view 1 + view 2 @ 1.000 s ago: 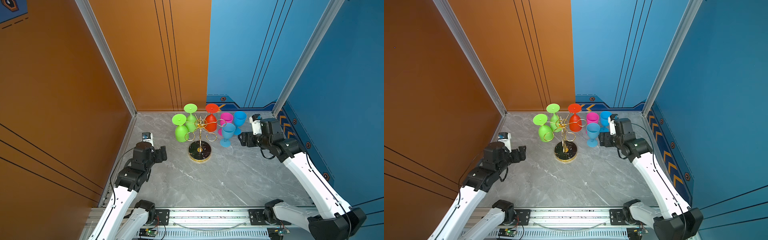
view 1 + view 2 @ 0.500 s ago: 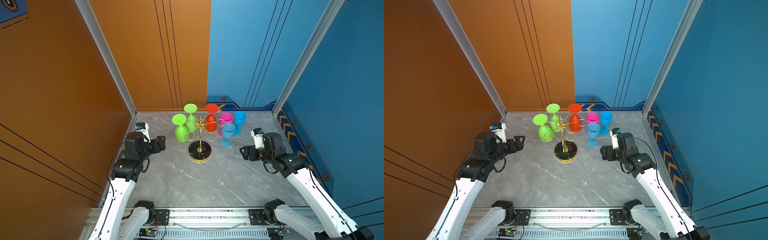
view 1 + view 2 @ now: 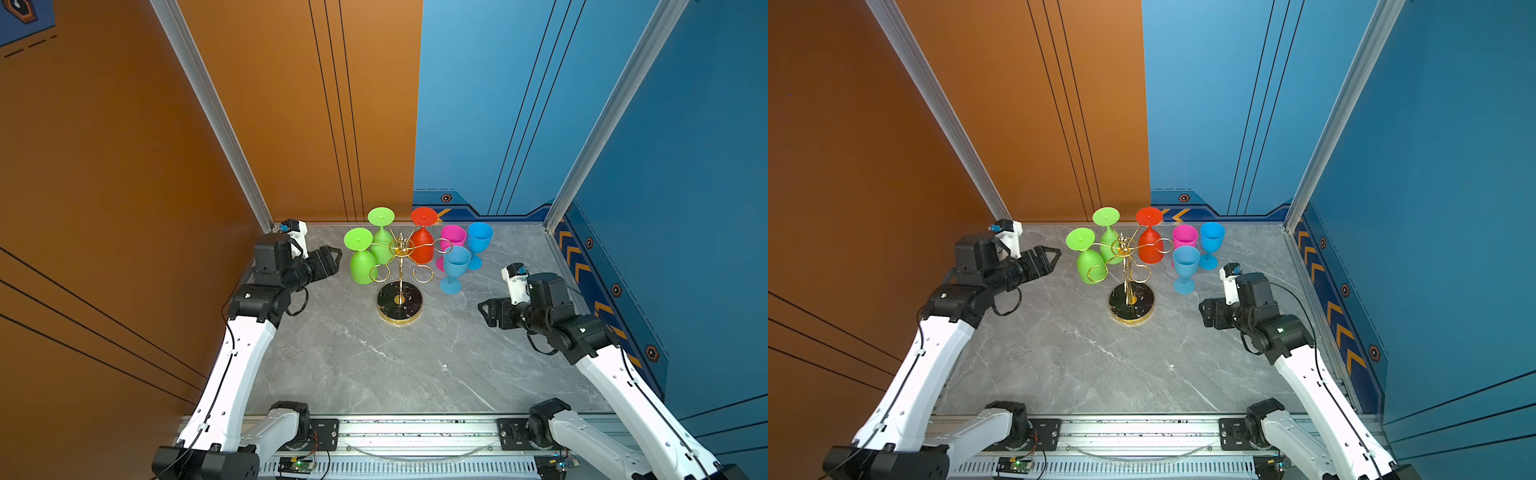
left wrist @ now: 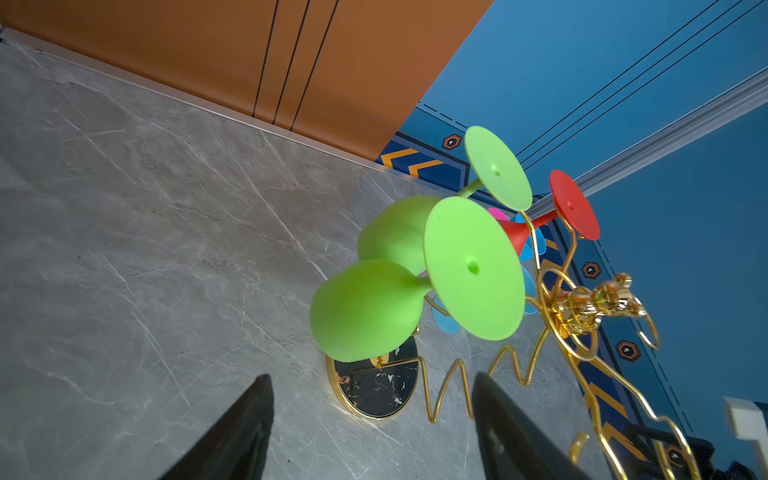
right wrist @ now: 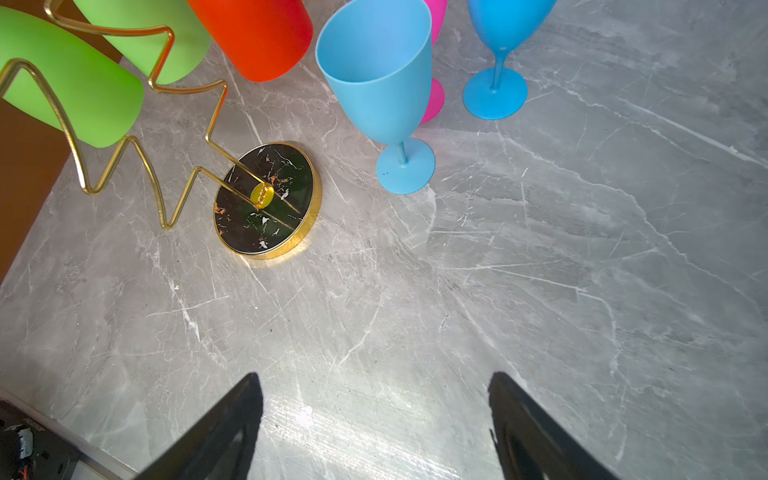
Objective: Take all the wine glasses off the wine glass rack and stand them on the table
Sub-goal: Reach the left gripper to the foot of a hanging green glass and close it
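The gold wire wine glass rack (image 3: 409,301) (image 3: 1140,301) stands mid-table on its black marbled base (image 4: 374,388) (image 5: 286,208). Upside down from its loops hang two green wine glasses (image 3: 361,266) (image 3: 1090,266) (image 4: 365,309) and a red one (image 3: 423,247) (image 3: 1150,249). My left gripper (image 3: 334,255) (image 3: 1054,255) (image 4: 372,378) is open and empty, raised just left of the nearer green glass, apart from it. My right gripper (image 3: 484,311) (image 3: 1204,311) (image 5: 374,376) is open and empty, raised over the table right of the base.
A pink glass (image 3: 453,237) and two blue glasses (image 3: 456,268) (image 3: 479,241) stand upright on the table right of the rack, between it and my right arm. The orange wall is close behind my left arm. Grey marble table (image 3: 374,365) stretches in front.
My left gripper rose and moved toward the rack's green glass, its jaws narrowing slightly. My right gripper drew back from the blue glasses toward the table's front right.
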